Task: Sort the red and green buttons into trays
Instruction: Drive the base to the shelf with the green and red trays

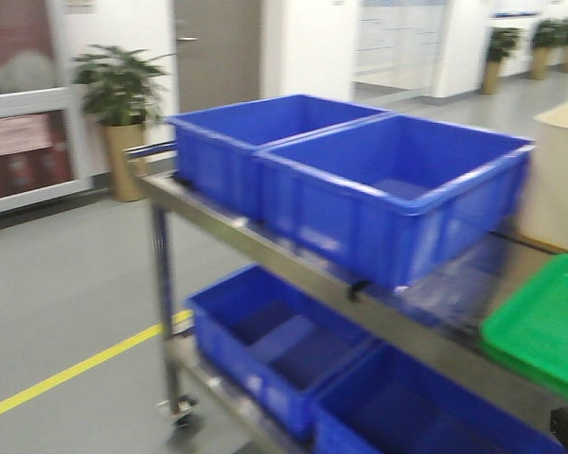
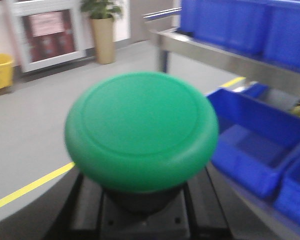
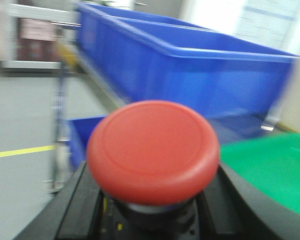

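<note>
- Green button [image 2: 140,130] fills the left wrist view. It has a smooth, glossy, round mushroom cap with a faint ring moulded near its edge, and it sits on a black body.
- Left claw [image 2: 141,205] is clamped on that black body, with matte dark fingers [image 2: 72,215] against either side. The button hangs above the grey floor, near the steel trolley [image 2: 225,55].
- Pink poster [image 2: 47,22] on the door behind is too blurred to read.
- Red button [image 3: 152,150] fills the right wrist view, a smooth domed cap over a dark collar.
- Right claw [image 3: 152,212] grips it from both sides with black fingers [image 3: 77,210]. The green tray [image 3: 270,170], of glossy plastic, lies just beyond on the right, with blue crates [image 3: 190,75] behind it.
- Front view, blurred: 2 deep blue crates [image 1: 398,203] with thick rolled rims stand side by side on the steel trolley's [image 1: 293,270] brushed-metal top. 2 lower crates [image 1: 265,340] sit on the shelf beneath.
- On the same top, at the right edge, lies the green tray [image 1: 540,326] with its raised rim and rounded corner. It is near a cream tub [image 1: 559,180].
</note>
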Robot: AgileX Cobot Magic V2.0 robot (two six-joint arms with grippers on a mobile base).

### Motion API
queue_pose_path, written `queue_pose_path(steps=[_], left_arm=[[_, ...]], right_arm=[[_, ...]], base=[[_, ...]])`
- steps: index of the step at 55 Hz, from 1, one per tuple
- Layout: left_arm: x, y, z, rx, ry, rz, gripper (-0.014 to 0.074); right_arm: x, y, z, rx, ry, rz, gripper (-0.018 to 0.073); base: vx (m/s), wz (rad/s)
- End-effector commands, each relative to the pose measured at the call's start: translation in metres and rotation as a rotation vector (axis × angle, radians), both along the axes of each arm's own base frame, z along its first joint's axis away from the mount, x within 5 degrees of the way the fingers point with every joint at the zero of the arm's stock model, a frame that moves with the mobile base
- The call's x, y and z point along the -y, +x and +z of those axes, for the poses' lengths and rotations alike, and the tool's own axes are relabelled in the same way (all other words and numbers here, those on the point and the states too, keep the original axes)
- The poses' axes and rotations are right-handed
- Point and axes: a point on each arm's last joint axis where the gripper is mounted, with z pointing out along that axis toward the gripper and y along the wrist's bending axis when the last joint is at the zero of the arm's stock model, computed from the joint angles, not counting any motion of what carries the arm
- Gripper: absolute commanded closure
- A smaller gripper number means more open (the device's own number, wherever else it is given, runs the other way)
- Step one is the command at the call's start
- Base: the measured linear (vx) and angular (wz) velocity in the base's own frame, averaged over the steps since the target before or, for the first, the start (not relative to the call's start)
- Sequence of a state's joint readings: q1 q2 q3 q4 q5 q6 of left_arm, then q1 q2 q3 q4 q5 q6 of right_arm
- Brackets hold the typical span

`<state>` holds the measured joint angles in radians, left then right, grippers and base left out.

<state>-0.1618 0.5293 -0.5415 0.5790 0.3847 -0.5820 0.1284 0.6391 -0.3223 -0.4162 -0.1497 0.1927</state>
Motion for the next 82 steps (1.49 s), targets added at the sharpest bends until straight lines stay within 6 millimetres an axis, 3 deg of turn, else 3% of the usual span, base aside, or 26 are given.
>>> queue_pose_path(steps=[1, 32, 82], left_arm=[[0.0040, 0.0008, 0.0167, 0.095, 0.001, -0.045, 0.0591], [0.0040, 0.0008, 0.0167, 0.095, 0.001, -0.045, 0.0591], [0.0040, 0.0008, 0.0167, 0.095, 0.001, -0.045, 0.0591]], right_arm=[[-0.0033, 0.0002, 0.0183, 0.113, 0.014, 0.035, 0.0568], [-0.0033, 0.0002, 0.0185, 0.114, 0.015, 0.036, 0.0568], [-0.0033, 0.0002, 0.0184, 0.113, 0.014, 0.035, 0.0568]], base=[[0.33, -0.91], [0.23, -0.78], [0.11, -0.43]])
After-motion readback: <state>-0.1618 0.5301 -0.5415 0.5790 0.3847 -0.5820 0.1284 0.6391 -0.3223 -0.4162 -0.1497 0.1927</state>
